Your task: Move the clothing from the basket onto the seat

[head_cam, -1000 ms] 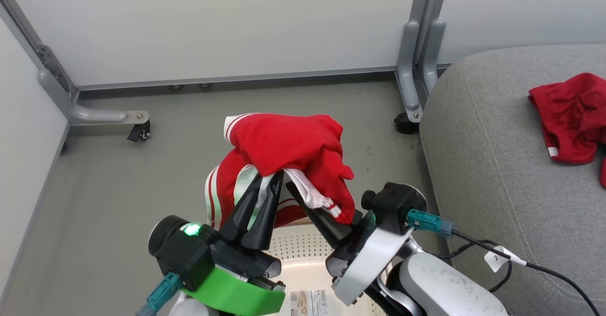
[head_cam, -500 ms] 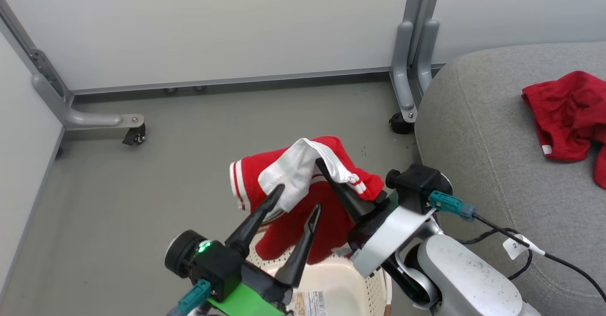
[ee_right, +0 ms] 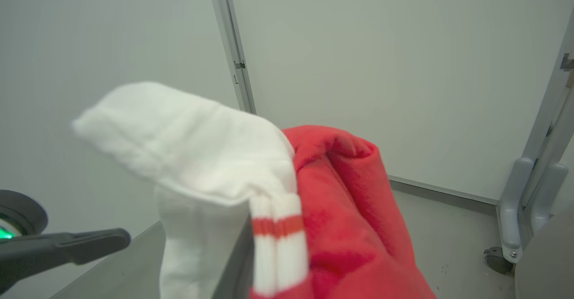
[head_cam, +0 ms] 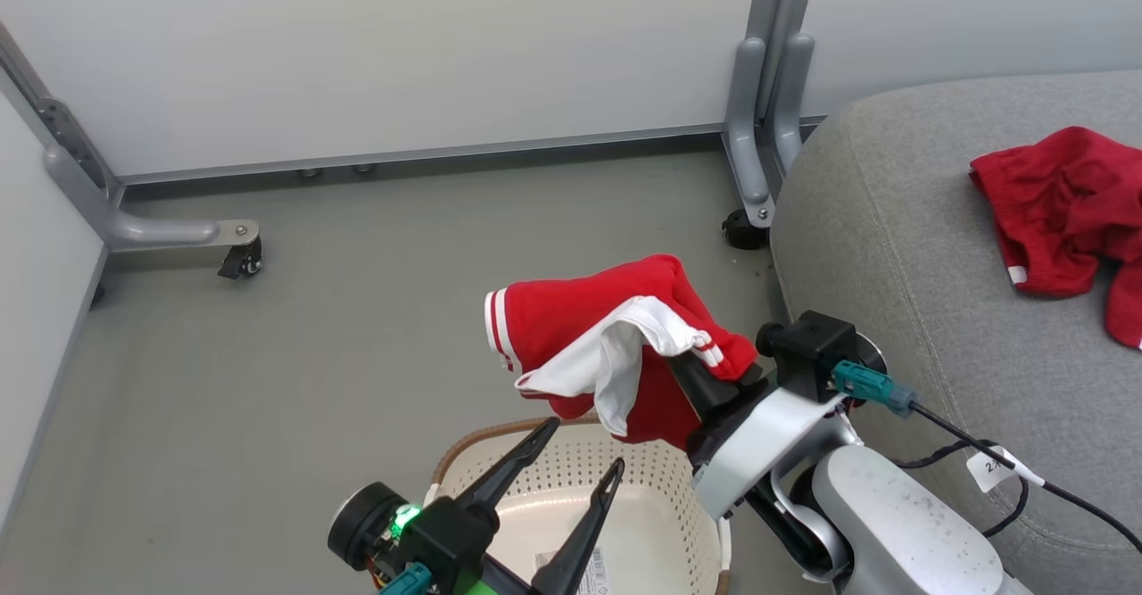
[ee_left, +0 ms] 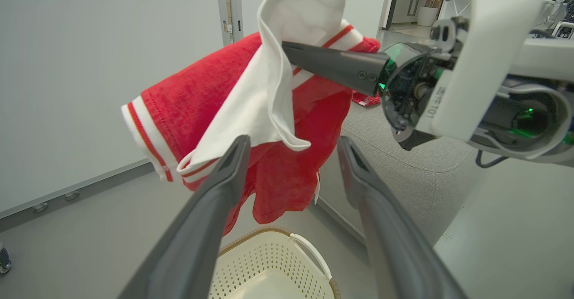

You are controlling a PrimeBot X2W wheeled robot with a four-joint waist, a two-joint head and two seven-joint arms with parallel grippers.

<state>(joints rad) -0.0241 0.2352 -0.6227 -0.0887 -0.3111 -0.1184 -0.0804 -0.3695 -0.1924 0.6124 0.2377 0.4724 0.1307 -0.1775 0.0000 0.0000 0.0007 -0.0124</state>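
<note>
The right hand (head_cam: pixel 700 379) is clamped on a red garment (head_cam: pixel 580 332) with white stripes and a white panel, hanging above the basket (head_cam: pixel 642 479); the left hand (head_cam: pixel 585 443) stands with fingers apart. A second garment (head_cam: pixel 1053 211), also red, lies on the seat (head_cam: pixel 892 265). The basket's label (head_cam: pixel 580 570) is too small to read.

Bright, even, diffuse light, with only faint soft shadows on the floor (head_cam: pixel 357 327). The head view is sharp. In the right wrist view the near cloth (ee_right: pixel 210 155) is blurred, its white edge smeared. The left wrist view stretches at its edges, and the left tool (ee_left: pixel 293 141) looms large and slightly soft near the lens.
</note>
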